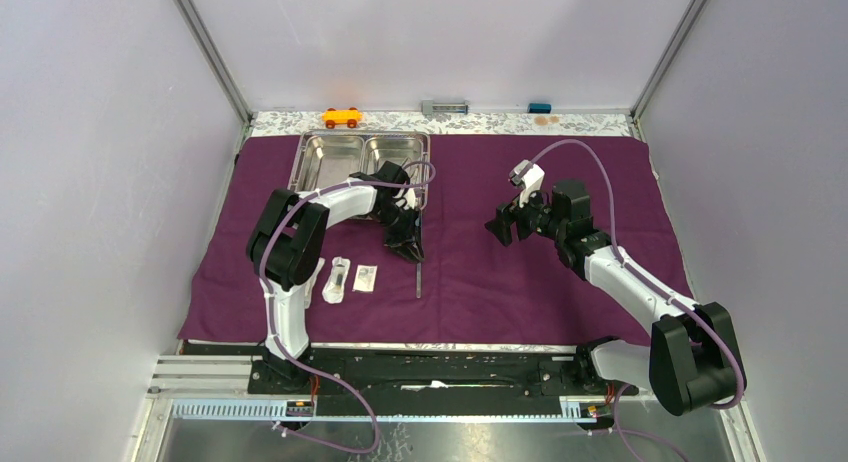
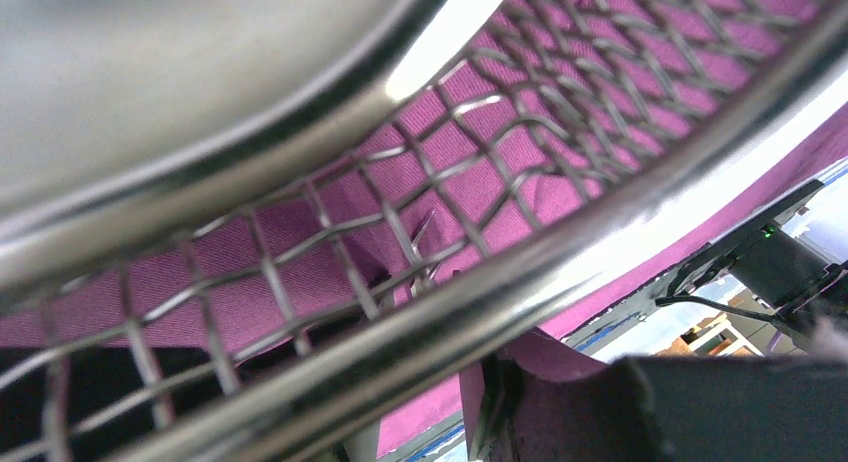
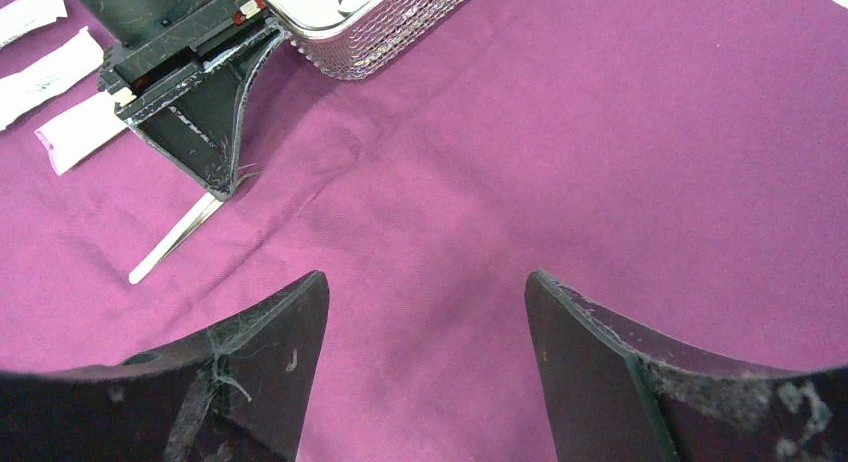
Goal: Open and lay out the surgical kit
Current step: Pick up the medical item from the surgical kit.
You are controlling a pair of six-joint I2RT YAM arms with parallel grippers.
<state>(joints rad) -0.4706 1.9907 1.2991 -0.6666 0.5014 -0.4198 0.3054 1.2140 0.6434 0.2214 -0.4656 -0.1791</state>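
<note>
**A:** Where is the kit laid?

**B:** The dark purple cloth wrap [image 1: 560,272] is seen spread flat over the bench [image 1: 450,124]. The two-compartment steel tray [image 1: 335,164] is set on the cloth's far left part. The small white packets [image 1: 337,279] are laid side by side on the near left part, just beside the left arm. The thin steel tweezers [image 3: 172,242] are found flat on the cloth to the right of the packets, pointing toward the near edge.

**A:** How is the left pincer [image 1: 408,250] placed?

**B:** It is pointed down at the far end of the tweezers, near the tray's near right corner. Its fingertips are seen at the metal, but they are still partly apart, not clamped on it. From its own camera little is shown but the tray's rim, wire mesh and purple cloth.

**A:** And the right pincer [image 3: 425,279]?

**B:** Its fingers are held wide apart above bare cloth, right of centre, and nothing is gripped between them.

**A:** Is anything else noted?

**B:** A small orange toy car [image 1: 341,116] is seen beyond the cloth, behind the tray.
</note>
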